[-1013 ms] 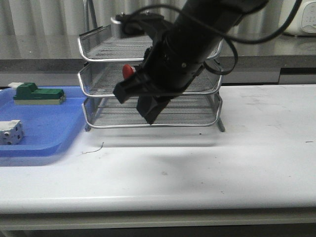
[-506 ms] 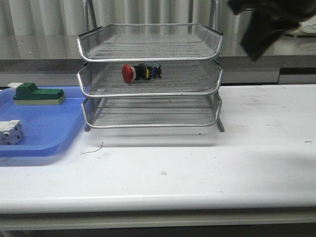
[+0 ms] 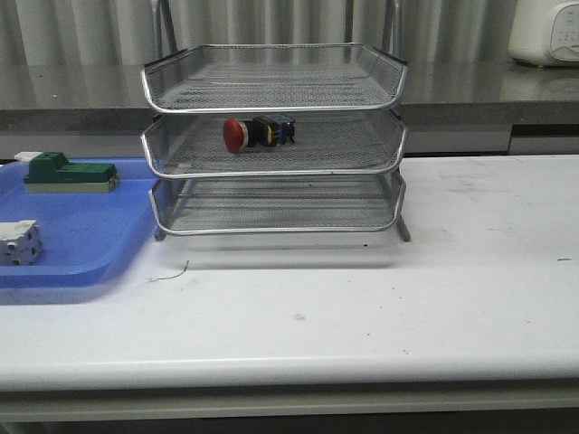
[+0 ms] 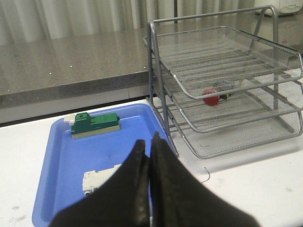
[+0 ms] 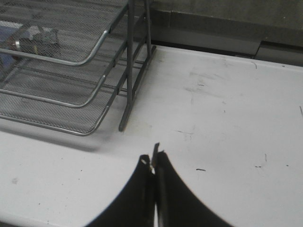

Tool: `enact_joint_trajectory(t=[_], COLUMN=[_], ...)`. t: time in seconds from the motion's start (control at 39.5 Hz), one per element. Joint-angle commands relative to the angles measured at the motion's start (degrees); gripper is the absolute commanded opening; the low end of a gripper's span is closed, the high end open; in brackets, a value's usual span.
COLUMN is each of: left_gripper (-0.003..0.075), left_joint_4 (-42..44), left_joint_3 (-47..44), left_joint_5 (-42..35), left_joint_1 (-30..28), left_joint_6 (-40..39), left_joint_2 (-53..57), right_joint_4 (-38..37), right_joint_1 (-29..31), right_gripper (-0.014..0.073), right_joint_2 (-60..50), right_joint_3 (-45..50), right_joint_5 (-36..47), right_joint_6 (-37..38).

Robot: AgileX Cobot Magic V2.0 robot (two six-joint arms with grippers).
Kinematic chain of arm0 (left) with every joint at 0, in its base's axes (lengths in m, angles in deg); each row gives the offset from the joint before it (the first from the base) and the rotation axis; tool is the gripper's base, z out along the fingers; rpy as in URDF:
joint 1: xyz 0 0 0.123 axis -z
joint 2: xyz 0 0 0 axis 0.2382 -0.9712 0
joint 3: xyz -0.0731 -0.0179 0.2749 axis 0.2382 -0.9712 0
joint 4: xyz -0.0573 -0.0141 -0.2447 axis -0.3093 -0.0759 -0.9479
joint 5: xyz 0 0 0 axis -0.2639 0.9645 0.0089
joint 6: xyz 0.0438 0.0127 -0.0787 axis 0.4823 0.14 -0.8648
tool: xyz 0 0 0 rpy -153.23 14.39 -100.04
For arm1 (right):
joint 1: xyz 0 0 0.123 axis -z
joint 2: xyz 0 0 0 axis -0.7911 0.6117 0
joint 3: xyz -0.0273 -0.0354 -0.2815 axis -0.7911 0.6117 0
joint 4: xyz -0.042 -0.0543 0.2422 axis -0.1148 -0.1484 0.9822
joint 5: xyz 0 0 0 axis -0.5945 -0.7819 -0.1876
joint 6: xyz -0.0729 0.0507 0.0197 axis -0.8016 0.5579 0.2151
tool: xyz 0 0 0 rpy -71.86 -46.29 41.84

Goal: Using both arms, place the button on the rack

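Note:
The button (image 3: 258, 132), with its red head and black-blue body, lies on its side on the middle tier of the silver wire rack (image 3: 271, 154). It also shows in the left wrist view (image 4: 214, 96) and dimly in the right wrist view (image 5: 35, 37). Neither arm shows in the front view. My left gripper (image 4: 147, 143) is shut and empty, above the blue tray, well away from the rack (image 4: 227, 90). My right gripper (image 5: 153, 158) is shut and empty, over the white table to the right of the rack (image 5: 71, 66).
A blue plastic tray (image 3: 81, 244) left of the rack holds a green block (image 3: 71, 172) and a white cube (image 3: 18, 242). A thin wire scrap (image 3: 172, 271) lies on the white table in front of the rack. A grey counter runs behind.
The black arm that was at the rack's middle tier has pulled up and away to the right and left the front view. The button stays on the middle tier.

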Motion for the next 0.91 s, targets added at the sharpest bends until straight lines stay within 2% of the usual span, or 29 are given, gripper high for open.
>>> enact_joint_trajectory(t=[0.0,0.18,0.3,0.89], left_gripper=[-0.0019,-0.0019,-0.0019,-0.0019], left_joint_4=[-0.64,-0.64,-0.64,-0.64], left_joint_3=[1.55,1.55,1.55,1.55], left_joint_5=[-4.74,-4.74,-4.74,-4.74], left_joint_1=[-0.19,-0.19,-0.19,-0.19], left_joint_6=[-0.51,-0.51,-0.51,-0.51], left_joint_2=[-0.58,-0.58,-0.58,-0.58], right_joint_4=[0.16,0.16,0.16,0.16], right_joint_1=[0.32,0.32,0.32,0.32], right_gripper=[-0.0111,-0.0111,-0.0111,-0.0111], right_joint_2=[-8.79,-21.56,-26.75,-27.72], right_joint_3=[3.32,8.75,9.79,9.91], right_joint_5=[4.40,4.28,3.92,3.81], right_joint_6=[-0.04,-0.04,-0.04,-0.04])
